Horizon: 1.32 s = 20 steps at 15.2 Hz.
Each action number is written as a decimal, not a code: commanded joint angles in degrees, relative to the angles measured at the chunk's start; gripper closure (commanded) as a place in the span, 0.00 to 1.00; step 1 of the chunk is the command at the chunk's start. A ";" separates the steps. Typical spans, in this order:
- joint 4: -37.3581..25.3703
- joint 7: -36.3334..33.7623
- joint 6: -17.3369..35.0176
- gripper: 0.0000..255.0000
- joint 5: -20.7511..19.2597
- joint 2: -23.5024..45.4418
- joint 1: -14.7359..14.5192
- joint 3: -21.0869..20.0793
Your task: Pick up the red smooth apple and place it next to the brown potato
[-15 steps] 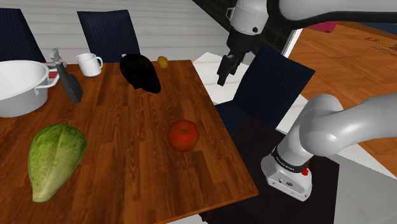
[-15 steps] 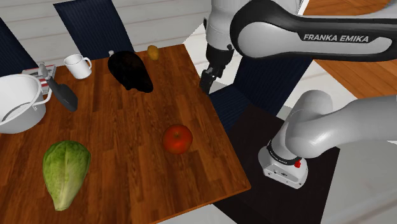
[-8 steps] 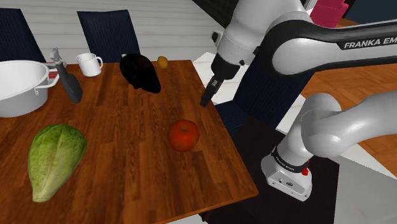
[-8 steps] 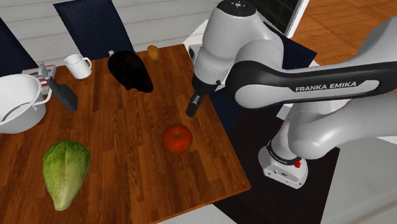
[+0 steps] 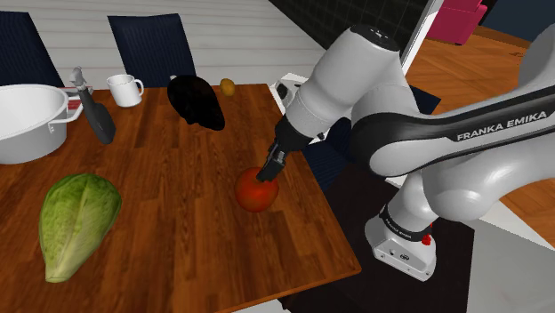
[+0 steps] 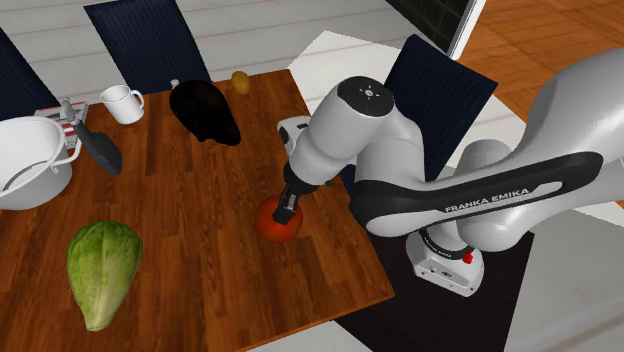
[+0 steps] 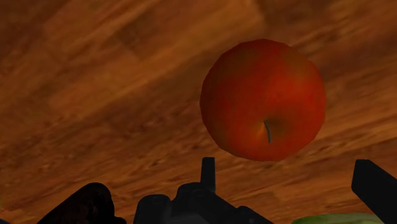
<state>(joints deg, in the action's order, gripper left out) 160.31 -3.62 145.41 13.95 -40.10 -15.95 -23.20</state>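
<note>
The apple [image 7: 264,95] is round and smooth-skinned, a deep red that turns orange-red on its lit side. A short dark stem sits in a shallow dimple. It rests on the brown wooden table [image 5: 178,187], close to the table's edge on the shoulder view's right and about midway along that edge.

The pincer [image 7: 287,167] stands open. In the wrist view its two black fingers are set well apart and the apple lies just beyond them, not clasped by either. In the shoulder view the pincer [image 5: 269,171] points down at the top of the apple [image 5: 253,197] and overlaps its upper edge. The second exterior view shows the same, with the pincer [image 6: 287,208] right above the apple [image 6: 272,228]. From these two views I cannot tell whether the tips touch the skin.

The small yellowish-brown potato [image 5: 228,86] lies at the table's far edge, well apart from the apple and just beside a glossy black object [image 5: 197,102]. A green leafy head [image 5: 76,220] lies on the near part of the table, toward the shoulder view's left. A white mug [image 5: 123,89] and a white pot [image 5: 25,120] stand toward the far left.
</note>
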 commanded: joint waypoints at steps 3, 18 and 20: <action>0.53 -0.27 5.11 0.00 -0.05 4.07 0.69 -1.43; 0.72 -0.47 7.94 1.00 -0.28 6.68 1.39 -2.20; 0.72 -0.47 7.94 1.00 -0.28 6.68 1.39 -2.20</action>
<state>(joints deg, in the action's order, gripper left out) 161.03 -4.09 153.36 13.67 -33.42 -14.56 -25.40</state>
